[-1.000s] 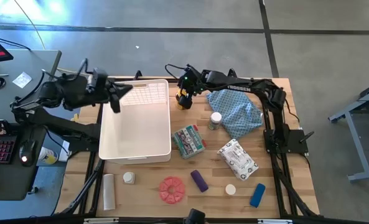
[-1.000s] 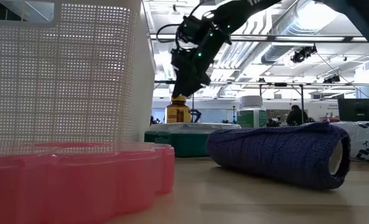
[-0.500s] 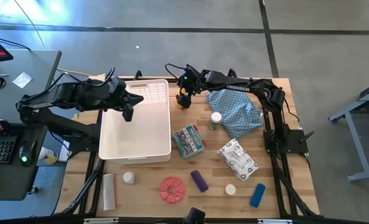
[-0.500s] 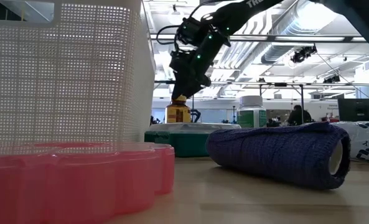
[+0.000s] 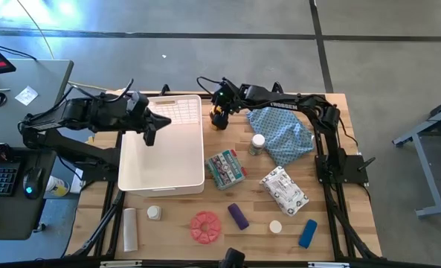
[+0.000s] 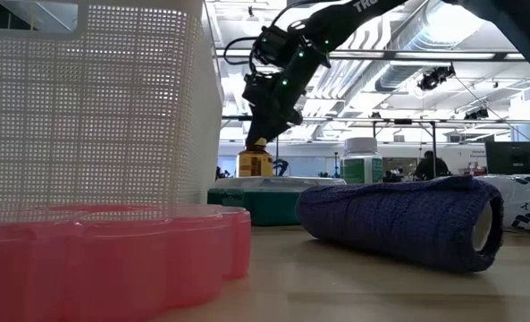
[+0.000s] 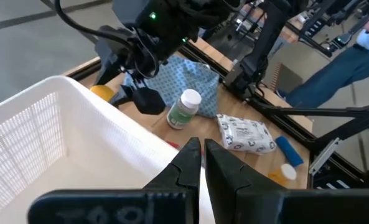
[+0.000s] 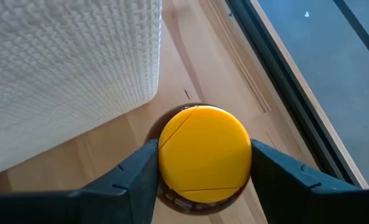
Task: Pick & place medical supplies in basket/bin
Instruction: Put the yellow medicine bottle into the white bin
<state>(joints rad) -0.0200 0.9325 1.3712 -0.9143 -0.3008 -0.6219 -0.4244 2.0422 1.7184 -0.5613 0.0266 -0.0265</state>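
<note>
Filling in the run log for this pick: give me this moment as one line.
right gripper: fingers either side of amber bottle's yellow cap, beside white bin | left gripper: shut, empty, over bin | bin: no supplies visible inside

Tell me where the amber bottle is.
The amber bottle stands at the table's far edge, just right of the white bin, with the right gripper straddling its yellow cap.

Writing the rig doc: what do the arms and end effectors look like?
Both arms are dark, near-black jointed links with black cables looped along them. The right arm carries white lettering on one link and small green lights near its wrist. The left end effector has two slim, dark, tapered fingers; the right end effector has broad, dark grey ones.
</note>
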